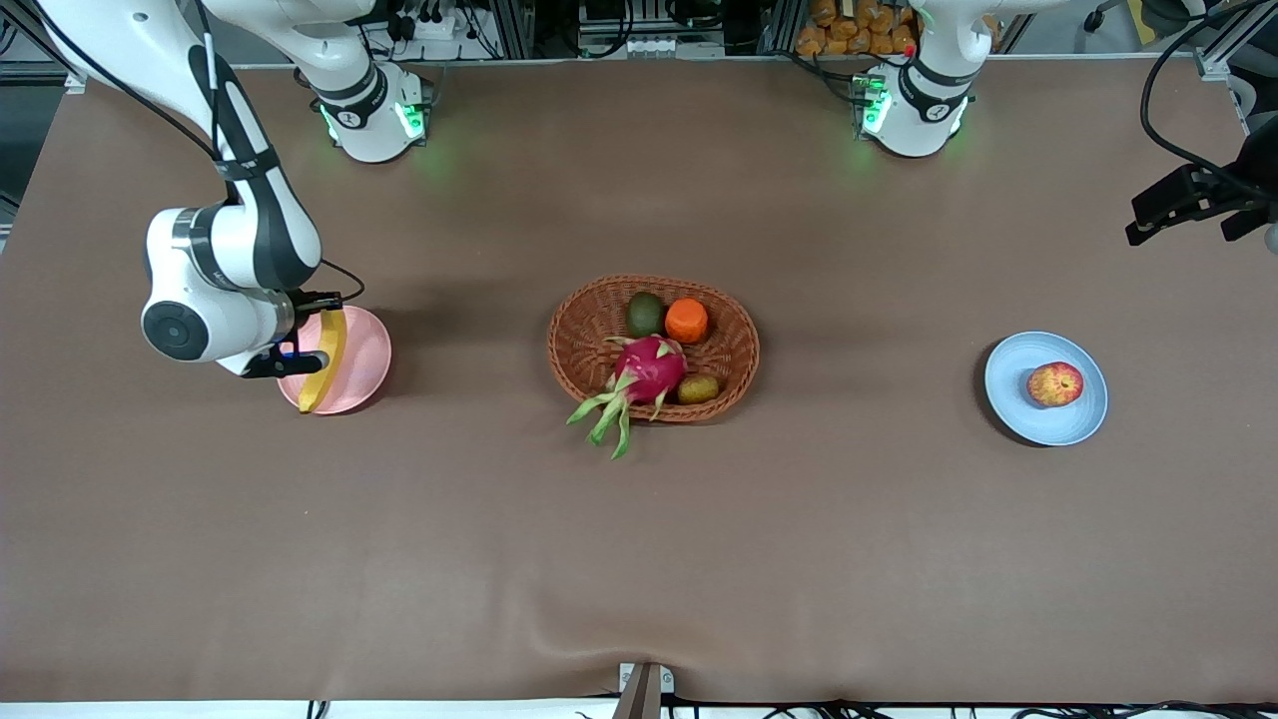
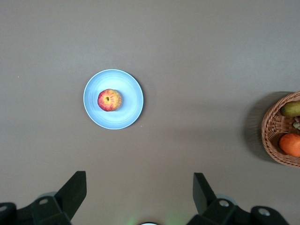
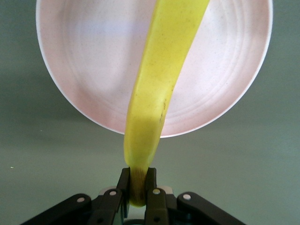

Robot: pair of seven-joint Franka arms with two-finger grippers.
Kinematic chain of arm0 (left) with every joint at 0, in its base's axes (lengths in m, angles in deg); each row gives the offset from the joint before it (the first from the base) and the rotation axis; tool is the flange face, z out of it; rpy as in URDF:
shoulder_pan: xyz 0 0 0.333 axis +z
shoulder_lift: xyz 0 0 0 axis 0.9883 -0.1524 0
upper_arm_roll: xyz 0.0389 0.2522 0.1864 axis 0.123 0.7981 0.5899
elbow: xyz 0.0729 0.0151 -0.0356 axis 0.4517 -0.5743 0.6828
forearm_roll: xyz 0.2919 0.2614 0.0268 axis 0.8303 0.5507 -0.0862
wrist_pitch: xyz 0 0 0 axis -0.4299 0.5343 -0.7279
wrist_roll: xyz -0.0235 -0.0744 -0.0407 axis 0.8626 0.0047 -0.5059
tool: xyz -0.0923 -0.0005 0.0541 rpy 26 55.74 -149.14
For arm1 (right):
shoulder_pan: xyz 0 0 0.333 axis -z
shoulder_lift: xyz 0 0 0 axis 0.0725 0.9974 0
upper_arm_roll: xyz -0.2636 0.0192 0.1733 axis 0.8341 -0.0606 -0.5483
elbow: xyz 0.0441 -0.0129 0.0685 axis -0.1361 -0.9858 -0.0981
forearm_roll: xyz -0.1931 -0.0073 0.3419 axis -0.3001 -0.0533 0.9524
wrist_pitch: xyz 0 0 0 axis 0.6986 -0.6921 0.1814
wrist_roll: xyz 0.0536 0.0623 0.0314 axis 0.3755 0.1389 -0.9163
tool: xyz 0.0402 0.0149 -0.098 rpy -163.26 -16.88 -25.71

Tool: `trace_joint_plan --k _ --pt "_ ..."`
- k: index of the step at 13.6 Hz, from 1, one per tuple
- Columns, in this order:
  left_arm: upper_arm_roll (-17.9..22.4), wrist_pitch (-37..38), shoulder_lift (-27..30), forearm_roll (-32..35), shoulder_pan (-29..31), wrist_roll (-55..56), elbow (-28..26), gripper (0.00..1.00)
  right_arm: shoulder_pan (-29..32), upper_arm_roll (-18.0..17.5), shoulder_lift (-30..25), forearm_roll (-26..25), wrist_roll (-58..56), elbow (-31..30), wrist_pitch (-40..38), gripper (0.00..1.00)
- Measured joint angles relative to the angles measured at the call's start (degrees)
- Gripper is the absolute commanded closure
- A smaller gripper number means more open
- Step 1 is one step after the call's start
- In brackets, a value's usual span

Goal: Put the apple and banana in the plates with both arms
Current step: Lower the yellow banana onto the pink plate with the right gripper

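Red-yellow round apple (image 1: pixel 1055 383) resting on light blue round plate (image 1: pixel 1073 419), left claw (image 2: pixel 139 199) raised and spread, long curved yellow banana (image 1: pixel 325 361) gripped at one end by right claw (image 3: pixel 137 189) over pale pink round plate (image 1: pixel 365 371).

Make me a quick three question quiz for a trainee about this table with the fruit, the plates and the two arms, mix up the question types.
1. True or false: the apple lies on the blue plate.
2. What does the right gripper pinch? A) the banana's end B) the pink plate's rim C) an orange
3. Fill in: the left gripper is ____, holding nothing.

Key
1. True.
2. A; the banana reaches over the pink plate.
3. Open; it is high above the table toward the left arm's end, with the blue plate below.
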Motion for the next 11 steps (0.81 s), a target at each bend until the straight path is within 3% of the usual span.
trace_joint_plan --k 1,2,3,4,9,11 --pt "-0.01 0.0 0.0 0.0 -0.01 0.0 -0.01 0.0 -0.01 -0.01 0.0 0.0 0.0 -0.23 0.16 0.76" --pt "-0.03 0.0 -0.03 0.0 -0.02 0.0 -0.03 0.0 -0.01 -0.02 0.0 0.0 0.0 -0.31 0.2 0.36" --pt "-0.04 0.0 -0.13 0.0 -0.04 -0.07 -0.03 0.0 -0.01 -0.03 -0.01 0.0 0.0 -0.31 0.2 0.12" --pt "-0.05 0.0 -0.25 0.0 -0.06 -0.17 -0.03 0.0 -0.02 -0.04 -0.01 0.0 0.0 -0.31 0.23 0.0" --pt "-0.13 -0.07 -0.35 0.0 -0.17 -0.23 -0.03 0.0 -0.03 -0.11 -0.05 0.0 0.0 0.21 -0.28 0.0" --pt "-0.13 -0.07 -0.35 0.0 -0.15 -0.38 -0.03 0.0 -0.22 -0.14 -0.2 0.0 0.0 2.97 -4.07 0.0"
